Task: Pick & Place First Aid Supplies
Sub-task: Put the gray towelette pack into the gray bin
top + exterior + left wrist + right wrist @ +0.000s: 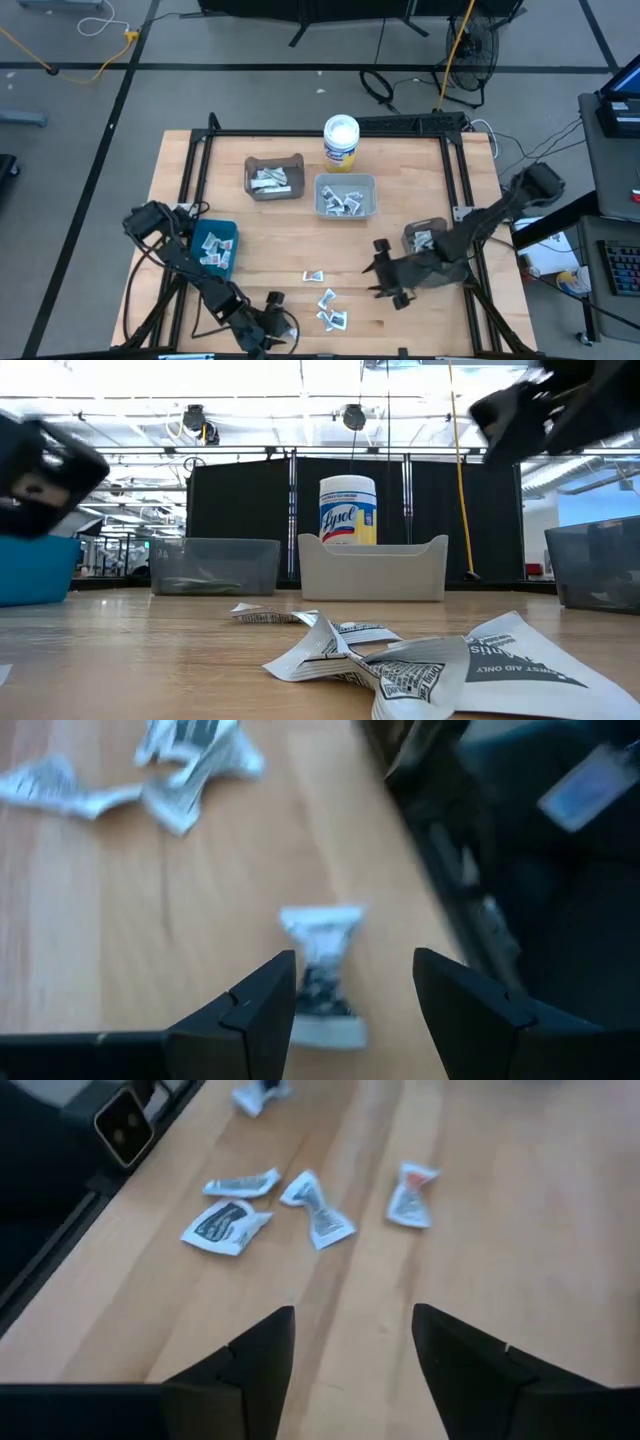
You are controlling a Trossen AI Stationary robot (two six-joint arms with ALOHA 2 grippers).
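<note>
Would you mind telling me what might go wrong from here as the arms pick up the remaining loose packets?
The left gripper, open over a single packet near the table edge, might push it off. The loose packets overlap, so the open right gripper might lift two or scatter them.

We are seeing a tabletop (400, 240) of pale, smooth, matt wood with fine grain. The first aid packets (228, 1226) are looking like crinkled, slightly glossy foil-paper. The grey bin (372, 570) is showing matt plastic, and the Lysol tub (347, 510) glossy white plastic.
</note>
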